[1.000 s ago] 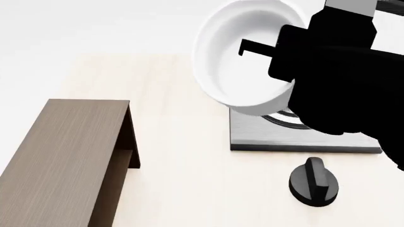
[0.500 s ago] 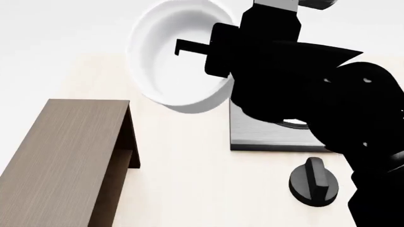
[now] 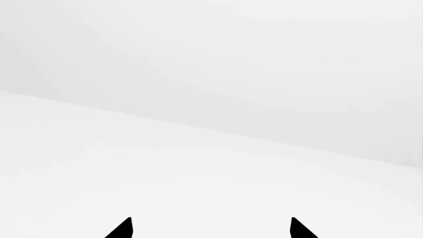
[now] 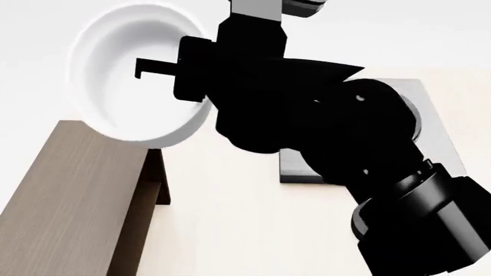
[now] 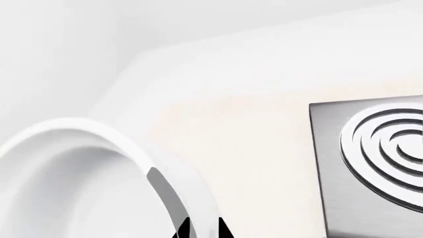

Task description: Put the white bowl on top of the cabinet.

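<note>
1. While the right gripper [image 4: 180, 72] pinches the rim of the white bowl [image 4: 126, 80], one finger inside and one outside the wall, the bowl hangs in the air, tipped so its mouth faces toward the head camera, above the far end of the cabinet [image 4: 73, 195].
2. From the right wrist camera, the bowl's thick rim [image 5: 126, 148] curves down between the fingertips, with the grey stove plate [image 5: 370, 163] lying beyond it on the pale tabletop [image 5: 251, 119].
3. To finish this well, I would say the bowl should first be rolled level, base down, since set down tilted it could rock or slide off the wood.
4. Next, it should be centred over the flat top, away from the near edge and the open end showing the shelf, then lowered slowly until the base sits flat before the grip is let go.
5. Meanwhile, the left gripper [image 3: 210, 230] shows only two dark tips standing apart, holding nothing, against blank white.
</note>
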`<state>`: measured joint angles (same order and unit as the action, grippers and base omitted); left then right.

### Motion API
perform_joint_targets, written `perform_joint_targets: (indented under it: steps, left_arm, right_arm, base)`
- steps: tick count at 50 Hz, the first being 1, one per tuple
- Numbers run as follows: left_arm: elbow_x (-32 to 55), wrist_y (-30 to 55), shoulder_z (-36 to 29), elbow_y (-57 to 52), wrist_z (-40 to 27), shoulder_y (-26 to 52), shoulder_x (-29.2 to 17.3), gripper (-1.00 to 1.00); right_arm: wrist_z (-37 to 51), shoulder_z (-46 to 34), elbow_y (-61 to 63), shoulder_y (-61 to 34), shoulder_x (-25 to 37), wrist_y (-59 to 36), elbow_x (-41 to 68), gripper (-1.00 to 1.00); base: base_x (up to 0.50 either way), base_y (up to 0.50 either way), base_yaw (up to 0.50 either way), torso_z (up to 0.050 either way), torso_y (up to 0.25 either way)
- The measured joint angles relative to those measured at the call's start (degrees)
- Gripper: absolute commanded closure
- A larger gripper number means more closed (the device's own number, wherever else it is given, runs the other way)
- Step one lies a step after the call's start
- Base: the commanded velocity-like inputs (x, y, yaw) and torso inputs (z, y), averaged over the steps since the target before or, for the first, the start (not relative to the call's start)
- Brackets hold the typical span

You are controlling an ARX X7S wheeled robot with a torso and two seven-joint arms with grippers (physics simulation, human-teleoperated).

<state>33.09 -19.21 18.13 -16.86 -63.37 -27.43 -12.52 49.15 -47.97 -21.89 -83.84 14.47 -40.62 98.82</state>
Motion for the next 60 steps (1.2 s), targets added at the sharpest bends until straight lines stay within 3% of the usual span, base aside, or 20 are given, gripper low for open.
perform_joint_targets:
  steps: [29, 60]
  left_arm:
    - [0.23, -0.25, -0.07, 0.34, 0.12, 0.0, 0.0, -1.0]
    - [0.63, -0.6, 0.06, 0.43, 0.22, -0.14, -0.06, -1.0]
  right_arm:
    - [-6.33, -1.55, -2.94, 0.28, -8.41, 1.75, 0.61, 1.0]
    - [-7.47, -2.87, -2.49, 3.67, -10.84, 3.94, 2.78, 1.0]
  base:
    - [0.0, 0.0, 0.0, 0.0, 0.001]
    - [0.0, 0.0, 0.0, 0.001, 0.001]
